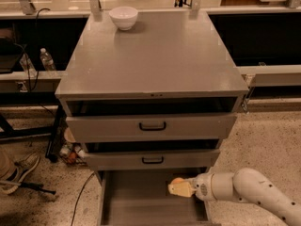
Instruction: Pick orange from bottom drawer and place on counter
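Grey metal fills the single camera view: a cabinet with a broad flat surface [155, 60] on top, two shallow drawers [151, 126] with black handles partly pulled out, and the bottom drawer [134, 199] pulled out furthest, its plain floor showing. A white bowl [123, 17] stands near the back edge of the surface, towards the left corner.

The orange [177, 180] is inside the bottom drawer, close to its right wall and just in front of the drawer above. Only a small rounded patch of it shows over the pale tip of the gripper [177, 189]. The gripper reaches in from the right on the end of the white arm [254, 189], low in the drawer and right against the fruit. I cannot tell whether the grip has closed on the orange or is only beside it.

The step in hand looks like either the grasp or the lift. To do it well, the hold should sit across the widest part of the fruit and be firm for the lift. The lift should come out towards the front of the drawer, because the drawer above overhangs the spot and its front could knock the orange loose.

Being round, the orange has no long axis and points no particular way. Its stem end is hidden, so any approach angle grips it equally.
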